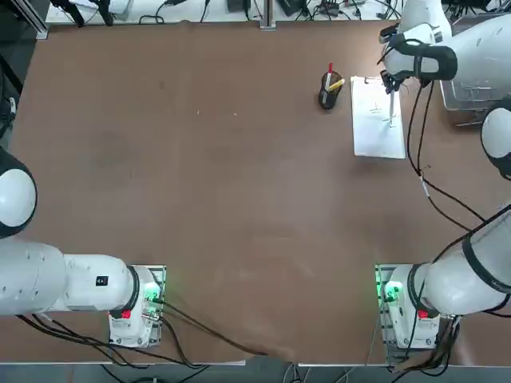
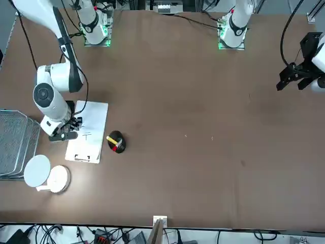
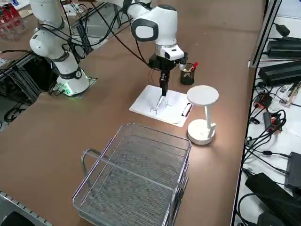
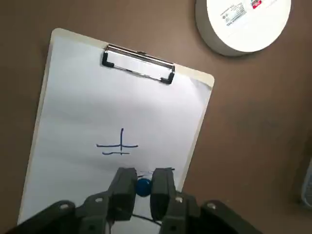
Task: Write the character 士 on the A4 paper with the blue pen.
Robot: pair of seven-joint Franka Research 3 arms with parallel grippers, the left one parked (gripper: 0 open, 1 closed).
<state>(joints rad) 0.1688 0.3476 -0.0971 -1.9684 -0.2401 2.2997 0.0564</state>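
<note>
The right gripper (image 4: 143, 187) stands at the lower middle of the wrist view, its fingers (image 4: 124, 187) clamped on the blue pen (image 4: 143, 186), whose blue end shows between them. In the right side view the pen hangs nearly upright below the gripper, tip at or just above the A4 paper (image 3: 162, 104), centre of the frame. The paper lies under a metal clip (image 4: 138, 64) on the counter (image 1: 200, 175), upper right of the top view.

A vertical stroke crossing a longer bar, with a shorter bar beneath, already shows on the sheet (image 4: 119, 146), so the character looks nearly or wholly done. A fainter mark sits by the pen tip; what it is cannot be told.

To finish well, the arm should lift straight up, avoiding a trailing smear. The pen cup (image 1: 329, 90) holding the red and yellow pens is near the sheet, and the white lamp (image 3: 202, 113) just beside it.
</note>
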